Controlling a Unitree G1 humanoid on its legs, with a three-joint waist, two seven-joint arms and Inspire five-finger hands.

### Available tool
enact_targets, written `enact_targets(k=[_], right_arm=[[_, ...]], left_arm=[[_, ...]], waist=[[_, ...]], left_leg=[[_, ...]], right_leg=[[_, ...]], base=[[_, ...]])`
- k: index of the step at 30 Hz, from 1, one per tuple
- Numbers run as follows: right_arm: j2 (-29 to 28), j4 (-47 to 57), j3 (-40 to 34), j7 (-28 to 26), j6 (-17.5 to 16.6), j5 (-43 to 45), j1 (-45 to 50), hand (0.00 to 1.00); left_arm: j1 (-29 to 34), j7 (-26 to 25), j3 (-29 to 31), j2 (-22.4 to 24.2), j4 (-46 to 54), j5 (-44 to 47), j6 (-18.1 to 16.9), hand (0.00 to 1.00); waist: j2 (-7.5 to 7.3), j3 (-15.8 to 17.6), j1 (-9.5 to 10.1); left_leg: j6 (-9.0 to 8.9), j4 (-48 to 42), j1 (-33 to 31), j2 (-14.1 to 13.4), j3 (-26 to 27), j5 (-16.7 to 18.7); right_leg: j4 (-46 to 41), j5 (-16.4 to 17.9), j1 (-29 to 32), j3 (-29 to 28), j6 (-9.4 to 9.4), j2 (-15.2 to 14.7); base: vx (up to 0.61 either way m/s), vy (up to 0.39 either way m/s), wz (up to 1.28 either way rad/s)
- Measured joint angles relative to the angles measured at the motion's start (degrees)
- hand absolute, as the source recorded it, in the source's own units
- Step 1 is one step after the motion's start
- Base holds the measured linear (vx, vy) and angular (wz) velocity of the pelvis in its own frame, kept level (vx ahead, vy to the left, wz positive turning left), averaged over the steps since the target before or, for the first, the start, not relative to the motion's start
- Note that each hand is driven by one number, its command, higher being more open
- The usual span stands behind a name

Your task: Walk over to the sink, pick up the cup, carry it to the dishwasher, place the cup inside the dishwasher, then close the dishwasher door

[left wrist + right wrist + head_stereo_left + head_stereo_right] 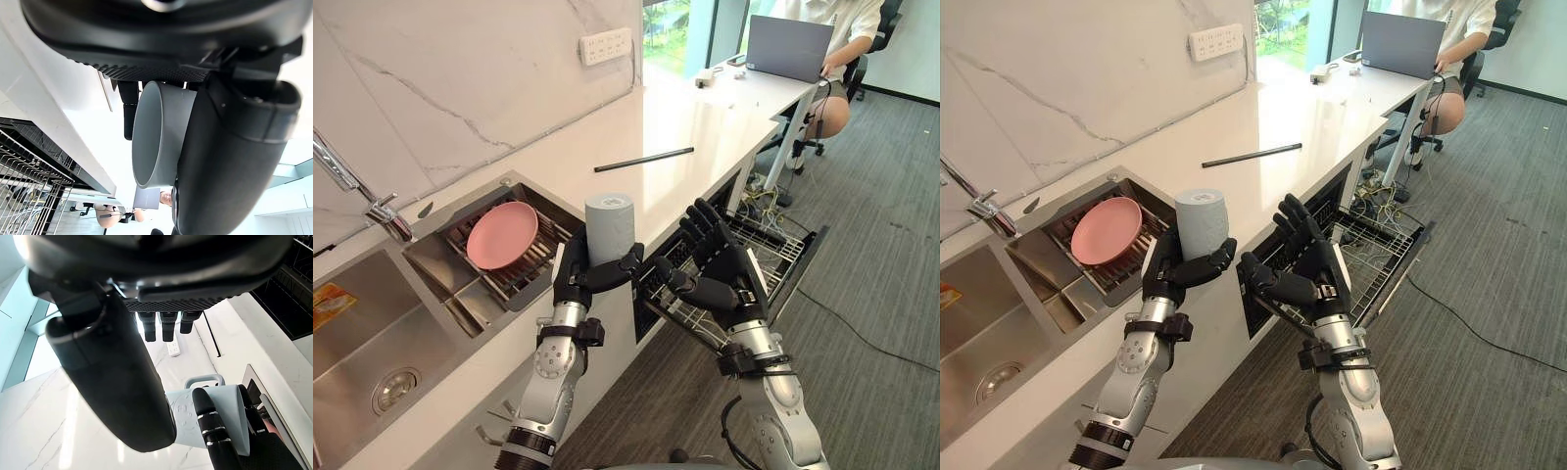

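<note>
1. Holding the cup in my left hand: fingers curled round the lower wall, thumb across the front. It is upside down in the air over the counter edge, between the sink-side rack with the pink plate and the open dishwasher.
2. My right hand is empty, fingers straight and spread, just beside the cup and above the pulled-out dishwasher rack.
3. Handling, my guess: pale grey-blue cup with a stiff, matte wall, probably ceramic or hard plastic. Light enough for one hand. It would chip if knocked on the wire rack.
4. The smooth straight wall could slip, so a wrap round the body is the safe hold. The handle is on the far side, an option but narrow for my fingers.
5. The top face looks closed and the left wrist view looks into the open mouth, so I judge it is held mouth-down.
6. Writing: a faint raised mark on the cup wall in the right wrist view, not readable. The orange label in the sink is too small to read.
</note>
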State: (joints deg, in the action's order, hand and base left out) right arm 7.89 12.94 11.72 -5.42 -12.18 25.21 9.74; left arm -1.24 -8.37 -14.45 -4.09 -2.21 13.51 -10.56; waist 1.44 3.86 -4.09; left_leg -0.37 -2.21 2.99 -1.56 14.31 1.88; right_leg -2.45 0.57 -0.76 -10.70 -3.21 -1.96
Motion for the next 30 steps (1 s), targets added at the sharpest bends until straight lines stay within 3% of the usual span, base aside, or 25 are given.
enact_targets(k=[7,15,16,30], right_arm=[[-0.04,0.02,2.61,0.62,-0.01,-0.74,-0.95,0.90],[0.05,-0.16,2.53,3.62,0.01,-4.84,-2.08,0.90],[0.12,-0.31,2.48,4.17,0.05,-5.17,-2.65,0.30],[1.35,-1.40,-0.22,6.30,-0.02,-2.74,-5.01,0.30]], left_arm=[[-0.03,2.15,-5.84,0.29,-0.16,-0.10,0.00,0.30],[-0.12,2.13,-7.72,0.47,-0.13,-0.45,0.02,0.30],[-0.32,2.11,-8.15,0.49,-0.11,-1.39,0.01,0.30],[-2.93,0.99,-9.42,-0.50,-0.12,-5.84,0.17,0.30]], waist=[[-0.05,-1.82,0.13],[-0.09,-2.87,0.16],[-0.08,-2.95,0.22],[-0.76,-3.80,0.24]], left_leg=[[0.50,2.72,-0.20,1.05,-0.96,-1.69],[0.76,6.26,0.57,1.64,-2.81,-4.12],[0.74,7.06,0.81,1.69,-3.01,-4.67],[0.88,7.47,-0.48,2.16,-6.01,-6.54]], right_leg=[[0.84,-0.24,0.54,1.05,-0.39,-0.93],[0.84,-0.24,0.61,2.87,-0.42,-1.18],[0.82,-0.24,0.65,3.11,-0.42,-1.17],[0.60,-0.26,0.82,6.22,-0.39,-1.99]], base=[[-0.01,0.004,0.08],[-0.02,-0.012,0.13],[-0.03,-0.009,0.11],[-0.02,-0.001,0.12]])
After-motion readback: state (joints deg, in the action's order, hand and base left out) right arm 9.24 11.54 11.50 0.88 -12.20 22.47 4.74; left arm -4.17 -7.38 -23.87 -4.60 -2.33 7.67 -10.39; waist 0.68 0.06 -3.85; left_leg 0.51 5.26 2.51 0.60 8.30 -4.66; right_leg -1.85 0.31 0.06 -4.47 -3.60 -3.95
